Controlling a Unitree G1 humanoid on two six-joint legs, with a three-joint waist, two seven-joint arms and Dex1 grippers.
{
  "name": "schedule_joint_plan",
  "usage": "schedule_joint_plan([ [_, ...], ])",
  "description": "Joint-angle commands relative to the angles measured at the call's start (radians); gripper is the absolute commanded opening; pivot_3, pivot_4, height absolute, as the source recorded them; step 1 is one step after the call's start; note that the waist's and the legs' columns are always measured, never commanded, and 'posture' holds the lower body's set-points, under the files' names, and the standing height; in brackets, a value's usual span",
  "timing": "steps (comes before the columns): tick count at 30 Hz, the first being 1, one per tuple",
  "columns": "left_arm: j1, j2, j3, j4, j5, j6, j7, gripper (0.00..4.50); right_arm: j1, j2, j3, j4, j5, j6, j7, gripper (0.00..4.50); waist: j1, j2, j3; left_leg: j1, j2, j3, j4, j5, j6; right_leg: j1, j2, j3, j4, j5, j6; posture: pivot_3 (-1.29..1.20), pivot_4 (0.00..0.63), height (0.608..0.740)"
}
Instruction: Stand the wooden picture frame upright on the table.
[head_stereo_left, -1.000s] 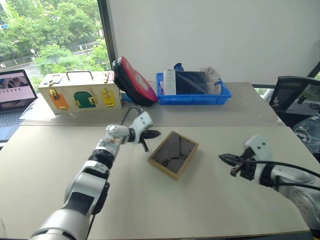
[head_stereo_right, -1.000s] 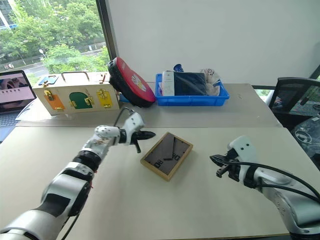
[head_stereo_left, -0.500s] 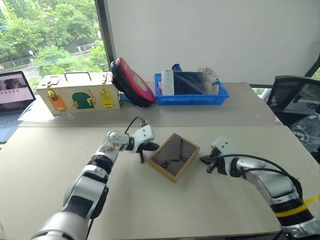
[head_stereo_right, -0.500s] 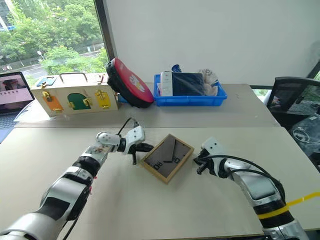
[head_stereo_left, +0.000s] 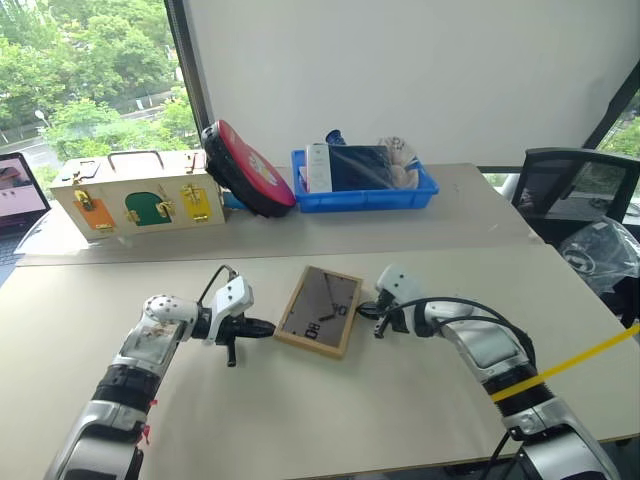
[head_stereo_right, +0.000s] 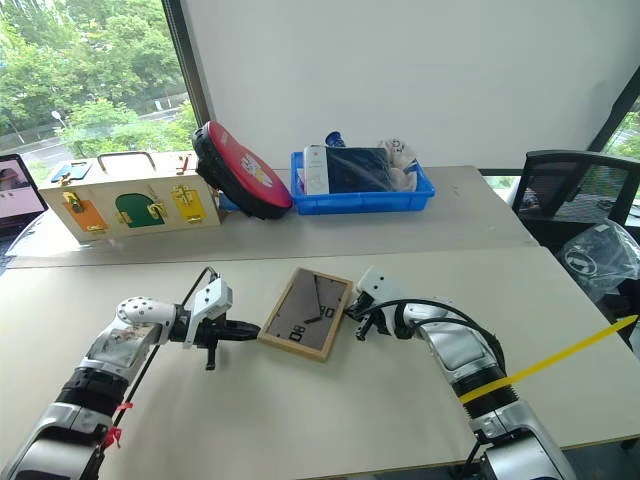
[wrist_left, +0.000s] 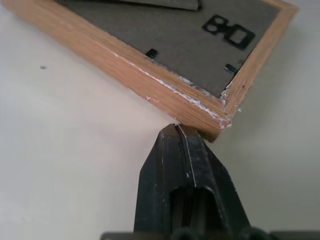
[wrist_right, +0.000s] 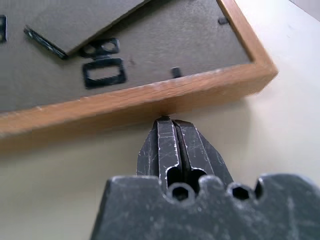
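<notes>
Lying flat and back-up on the beige table (head_stereo_left: 430, 400), the wooden picture frame (head_stereo_left: 319, 310) shows its dark grey-brown backing, with the stand flap folded down against it and black marks near its nearer end. Its long axis runs from the near-left toward the far-right, slightly slanted, so its two long sides face the two arms. Flanking the frame, the left tool (head_stereo_left: 262, 328) sits at its near-left corner, fingers pressed together, tip right at the wood or touching it; in the left wrist view that tip (wrist_left: 181, 131) meets the chipped corner. On the frame's opposite side, the right tool (head_stereo_left: 368, 310) also has its fingers pressed together and noses against the middle of the long wooden edge, as the right wrist view (wrist_right: 170, 122) shows. Neither tool pinches anything. Both arms are about equally near, so the coming move looks like a two-sided push or pry to lift one edge. Well beyond the frame stand a cream latch box (head_stereo_left: 130, 193), a red-and-black disc (head_stereo_left: 245, 170) and a blue tray (head_stereo_left: 364, 192).
</notes>
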Motion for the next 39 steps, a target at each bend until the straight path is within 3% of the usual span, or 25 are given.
schedule_joint_plan([
  [1, 0.042, 0.022, 0.037, -0.229, -0.120, 0.155, 0.004, 0.00, -0.022, 0.068, 0.048, 0.057, -0.016, -0.044, 0.044, 0.03, 0.000, 0.000, 0.000, 0.000, 0.000, 0.000, 0.000, 0.000, 0.000, 0.000, 0.000, 0.000, 0.000, 0.000, 0.000, 0.00, 0.150, 0.719],
  [7, 0.135, 0.084, 0.044, -0.349, -0.146, 0.231, 0.046, 0.00, -0.007, 0.083, 0.065, 0.025, -0.039, -0.023, 0.096, 0.03, -0.005, 0.000, 0.000, 0.000, 0.000, 0.000, 0.000, 0.000, 0.000, 0.000, 0.000, 0.000, 0.000, -0.001, 0.000, 0.00, 0.150, 0.719],
  [12, 0.183, 0.152, 0.043, -0.325, -0.104, 0.174, 0.065, 0.00, 0.085, 0.003, 0.101, -0.121, -0.061, 0.058, 0.137, 0.03, 0.011, 0.000, 0.000, 0.000, 0.000, -0.001, 0.000, -0.002, 0.000, 0.000, 0.000, -0.002, 0.000, -0.003, -0.001, 0.00, 0.150, 0.719],
  [21, 0.220, 0.228, 0.118, -0.310, -0.148, 0.170, 0.077, 0.00, 0.188, -0.092, 0.081, -0.328, -0.051, 0.217, 0.122, 0.03, 0.043, 0.000, -0.001, 0.000, 0.000, -0.001, 0.000, -0.003, -0.002, 0.000, -0.001, -0.002, -0.001, -0.007, 0.002, 0.00, 0.150, 0.719],
  [28, 0.208, 0.155, 0.087, -0.319, -0.139, 0.140, 0.129, 0.00, 0.205, -0.157, 0.156, -0.419, -0.096, 0.258, 0.149, 0.03, 0.061, 0.000, -0.001, 0.000, 0.000, 0.000, 0.001, -0.004, -0.003, 0.000, -0.001, -0.002, -0.002, -0.008, 0.003, 0.00, 0.150, 0.719],
  [32, 0.184, 0.079, 0.068, -0.382, -0.164, 0.190, 0.184, 0.00, 0.195, -0.169, 0.148, -0.399, -0.098, 0.277, 0.132, 0.03, 0.069, -0.003, -0.003, 0.000, 0.000, -0.001, 0.001, -0.004, -0.003, 0.000, -0.001, -0.003, -0.002, -0.008, 0.003, 0.00, 0.150, 0.719],
  [39, 0.182, 0.046, 0.017, -0.399, -0.147, 0.185, 0.215, 0.00, 0.213, -0.165, 0.138, -0.462, -0.052, 0.354, 0.142, 0.03, 0.077, -0.004, -0.004, 0.000, 0.000, -0.001, 0.001, -0.004, -0.003, 0.002, -0.001, -0.003, -0.003, -0.008, 0.003, 0.00, 0.150, 0.719],
])
